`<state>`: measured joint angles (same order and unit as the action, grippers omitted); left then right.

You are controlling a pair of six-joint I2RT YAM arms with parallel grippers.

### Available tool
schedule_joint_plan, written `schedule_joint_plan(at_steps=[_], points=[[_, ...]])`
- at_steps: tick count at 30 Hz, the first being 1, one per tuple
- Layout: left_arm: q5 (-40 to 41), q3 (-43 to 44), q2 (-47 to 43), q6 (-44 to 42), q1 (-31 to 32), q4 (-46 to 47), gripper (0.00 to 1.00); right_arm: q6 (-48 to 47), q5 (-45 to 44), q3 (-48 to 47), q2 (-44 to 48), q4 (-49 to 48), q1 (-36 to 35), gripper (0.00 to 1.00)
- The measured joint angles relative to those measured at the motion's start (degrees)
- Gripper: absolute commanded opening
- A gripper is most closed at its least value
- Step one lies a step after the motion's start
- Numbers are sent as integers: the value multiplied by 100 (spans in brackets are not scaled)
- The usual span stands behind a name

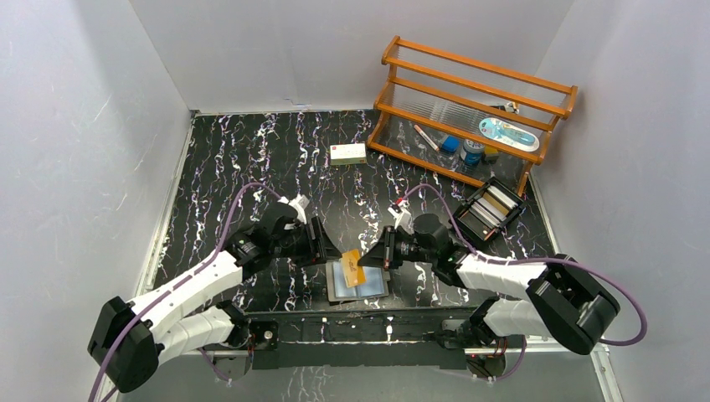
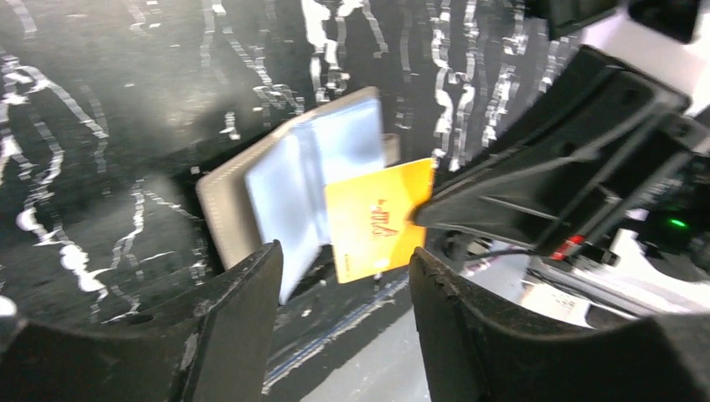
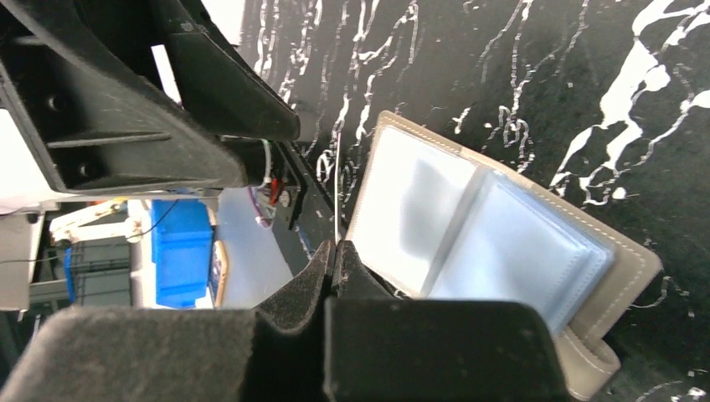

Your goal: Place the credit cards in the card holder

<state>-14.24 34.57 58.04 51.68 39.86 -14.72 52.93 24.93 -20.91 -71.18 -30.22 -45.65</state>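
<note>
lower left of centre, your left claw (image 1: 325,244) hangs spread, gripping nothing. at bottom centre the card holder (image 1: 368,286) lies open on the table (image 1: 251,167), the yellow-orange credit card (image 1: 352,266) tilted over its blue pockets, not yet slid in. just right, your right claw (image 1: 373,258) pinches that card. further right, the black tray (image 1: 466,226) seems to hold more.

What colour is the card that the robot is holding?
Yellow-orange with red print: the card shows best in the left wrist view.
</note>
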Motion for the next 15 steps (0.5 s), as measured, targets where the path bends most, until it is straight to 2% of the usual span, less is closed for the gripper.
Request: schedule_joint_plan(at_steps=[13, 15], points=[[-1021, -612, -138, 612, 0, 1561, 63, 905, 81, 673, 608, -1239, 0, 0], [-1084, -612, -136, 656, 0, 1694, 59, 992, 28, 719, 774, -1344, 0, 0]])
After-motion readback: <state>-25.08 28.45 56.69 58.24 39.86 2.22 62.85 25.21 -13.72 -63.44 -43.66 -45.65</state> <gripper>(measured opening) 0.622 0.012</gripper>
